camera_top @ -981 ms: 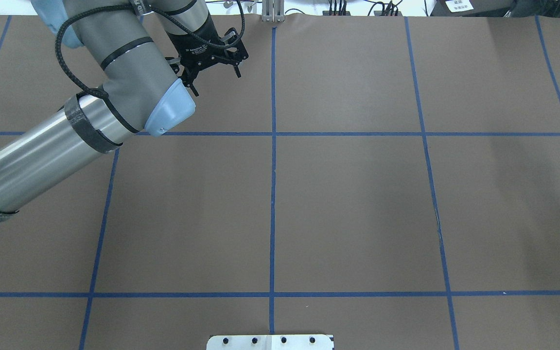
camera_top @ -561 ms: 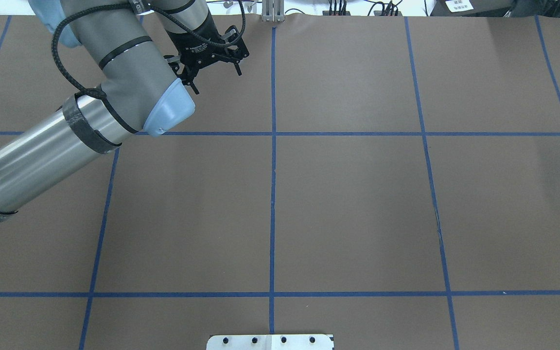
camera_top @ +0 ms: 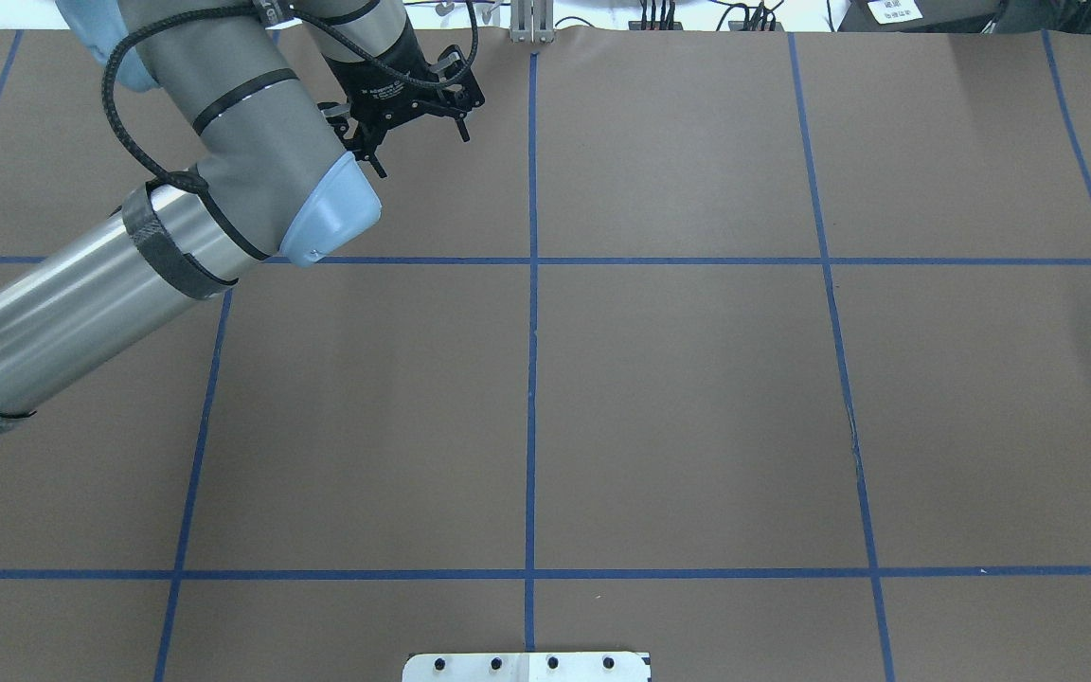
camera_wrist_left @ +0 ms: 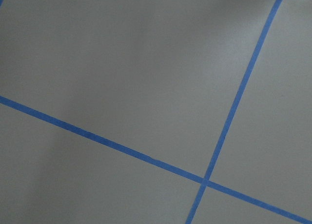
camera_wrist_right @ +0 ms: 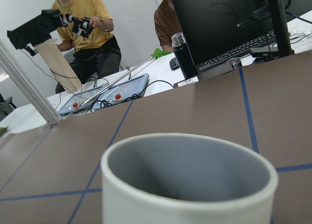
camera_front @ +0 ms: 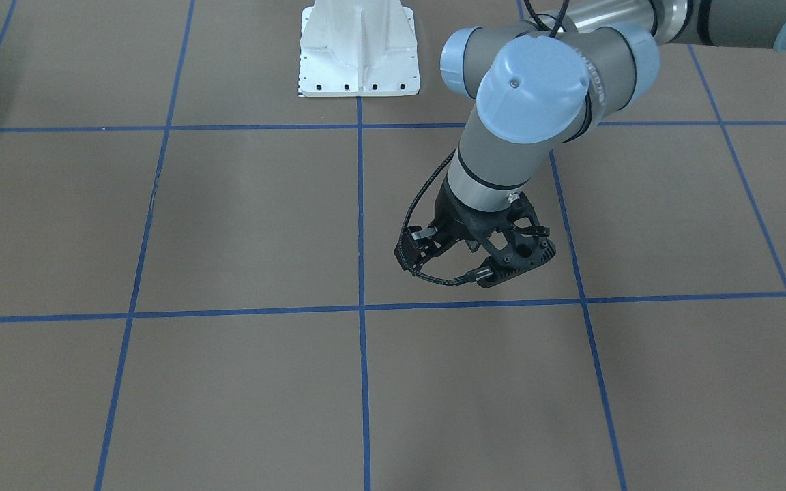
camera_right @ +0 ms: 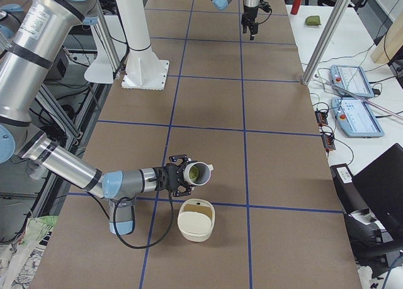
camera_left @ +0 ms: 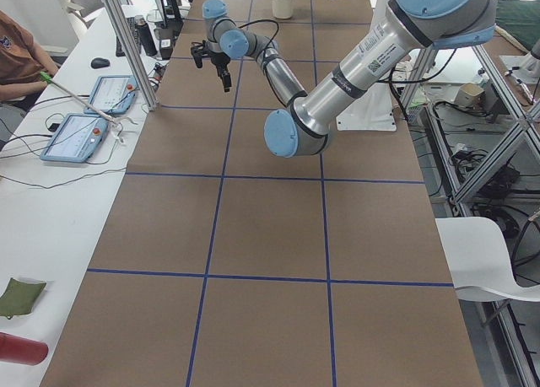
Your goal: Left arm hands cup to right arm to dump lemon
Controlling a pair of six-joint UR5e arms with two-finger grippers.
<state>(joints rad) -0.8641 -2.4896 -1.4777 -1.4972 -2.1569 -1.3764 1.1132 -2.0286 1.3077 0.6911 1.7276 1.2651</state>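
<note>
Left gripper (camera_top: pixel 420 152) spread wide, nothing held, upper left of the overhead view, right gripper holding the white cup (camera_right: pixel 205 179) tipped sideways, lemon (camera_right: pixel 196 172) inside, open table (camera_right: pixel 283 175) alongside.

The table (camera_top: pixel 678 398) is matte brown, crossed by a grid of blue tape lines. The cup (camera_wrist_right: pixel 190 185) is white outside and grey inside; the lemon (camera_right: pixel 195 172) in it is yellow-green. Near the table's right edge a round tub (camera_right: pixel 196 220) is cream. The left gripper (camera_top: pixel 424 157) is black, the left arm (camera_top: pixel 81 294) silver and grey with pale blue caps.

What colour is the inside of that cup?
Grey; the cup shows best in the right wrist-mounted view.
</note>
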